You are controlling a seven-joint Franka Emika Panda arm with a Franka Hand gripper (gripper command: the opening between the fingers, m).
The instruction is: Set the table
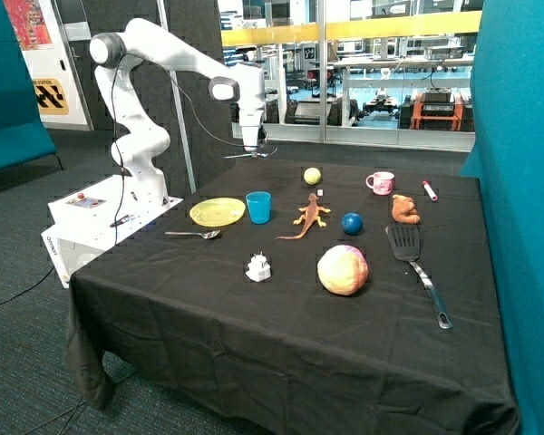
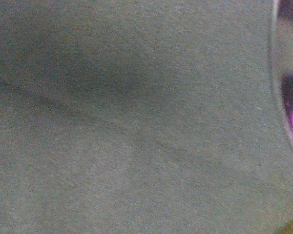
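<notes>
Seemingly clamped on a thin utensil (image 1: 245,155), the gripper (image 1: 252,145) hangs at the table's far edge, so a loose pinch risks dropping it short of the yellow plate (image 1: 217,212).

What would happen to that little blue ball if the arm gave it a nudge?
The blue ball looks smooth and round, so it would probably roll off across the black cloth. The orange lizard and brown teddy lying close by might stop it. Its curved surface may slip between fingers. The gripper hangs far from it, above the table's far edge.
</notes>
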